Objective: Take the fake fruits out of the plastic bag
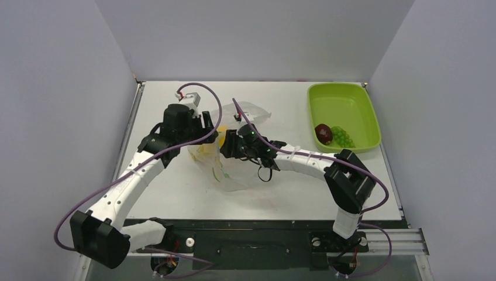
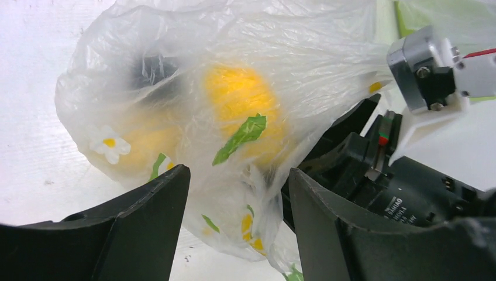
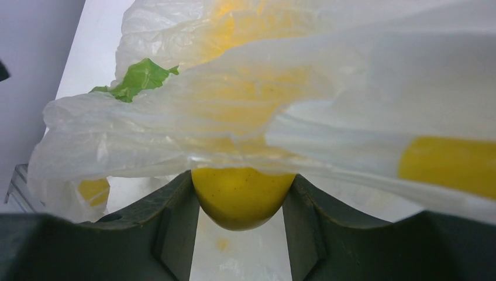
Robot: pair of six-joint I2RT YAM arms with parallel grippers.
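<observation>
The plastic bag point(image 1: 234, 172) lies crumpled mid-table between both arms. My right gripper point(image 1: 226, 144) reaches into its mouth. In the right wrist view it point(image 3: 241, 178) is shut on a yellow fake fruit point(image 3: 243, 199), with bag film point(image 3: 175, 134) draped over the top. My left gripper point(image 1: 212, 130) is at the bag's far left side. In the left wrist view its jaws point(image 2: 238, 181) stand open, loose film point(image 2: 234, 228) hanging between them unpinched. Through the film point(image 2: 193, 64) show a yellow fruit point(image 2: 237, 91) and a paler one point(image 2: 143, 143).
A lime-green tray point(image 1: 342, 96) stands at the back right, holding a dark reddish fruit point(image 1: 323, 133) and a green bunch point(image 1: 343, 137). The right arm's black wrist point(image 2: 374, 175) sits close beside my left fingers. Grey walls enclose the table on three sides.
</observation>
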